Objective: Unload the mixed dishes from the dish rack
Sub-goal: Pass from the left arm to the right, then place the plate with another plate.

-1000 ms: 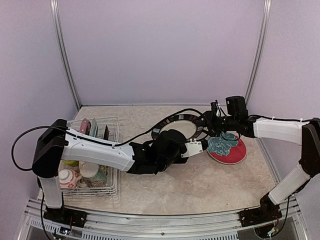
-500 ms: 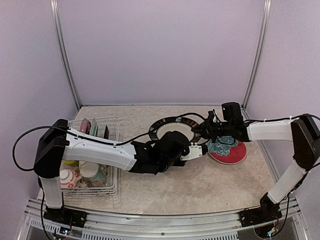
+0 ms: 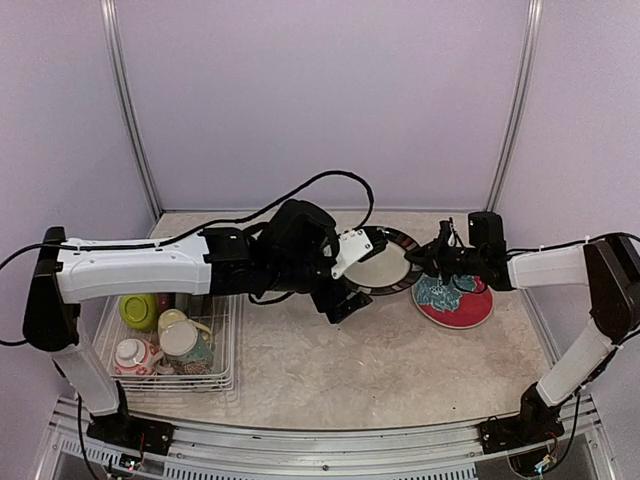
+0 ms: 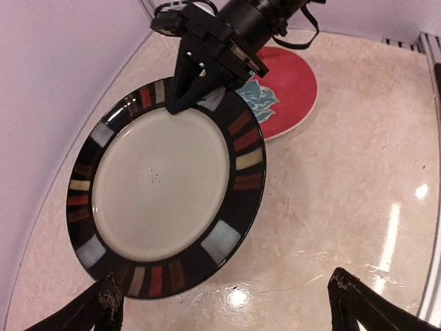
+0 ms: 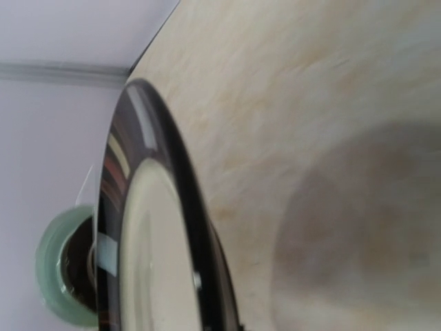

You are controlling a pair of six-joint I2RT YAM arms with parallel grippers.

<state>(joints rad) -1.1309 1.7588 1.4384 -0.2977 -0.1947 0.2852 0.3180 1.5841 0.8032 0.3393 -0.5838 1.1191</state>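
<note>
Above the pale marbled tabletop point(image 3: 400, 370), far of centre, is held the round black-rimmed cream plate point(image 4: 162, 186), its right rim pinched by the right claw point(image 4: 189, 93), which should set it down gently, the spread left claw point(image 4: 227, 301) held clear.

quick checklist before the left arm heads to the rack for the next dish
1. left fingers open and off the black-rimmed plate: ok
2. right fingers let go of the plate rim: not yet
3. plate lying flat on the table: not yet
4. plate apart from the red plate: cannot tell, the right arm hides the gap
5. rack has dishes to fetch, green bowl and mug: ok
</note>
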